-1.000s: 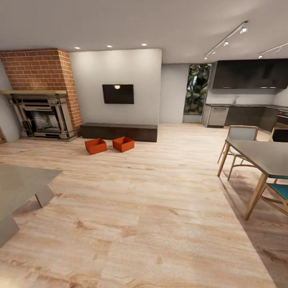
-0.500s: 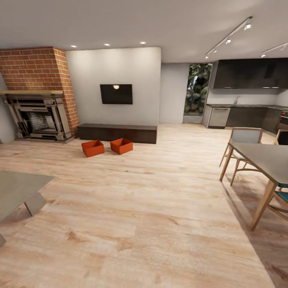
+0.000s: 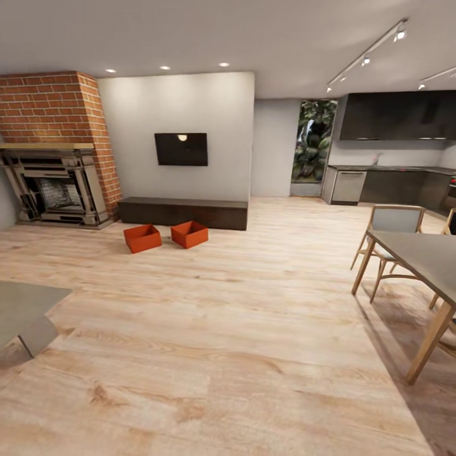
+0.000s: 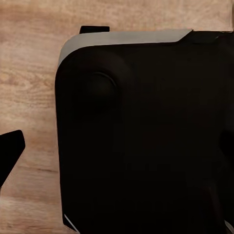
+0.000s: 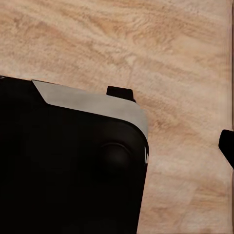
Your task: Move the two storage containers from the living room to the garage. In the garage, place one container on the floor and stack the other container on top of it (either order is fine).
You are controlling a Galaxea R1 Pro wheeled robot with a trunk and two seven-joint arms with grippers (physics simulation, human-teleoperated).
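Note:
The two storage containers stand side by side on the light wood plank floor of the living room, far ahead in the head view. The left container and the right container are orange-red, lidless and upright, just in front of the long dark cabinet. In the left wrist view a dark fingertip juts in beside the robot's black body. The right wrist view has another fingertip at the frame's edge, over bare planks. How the jaws stand is hidden.
A brick chimney with fireplace is at far left and a black TV hangs above the cabinet. A grey low table sits near left. A dining table and chair stand at right.
The whole head picture has shifted: the camera has moved forward and turned a little right. The containers keep their places on the floor.

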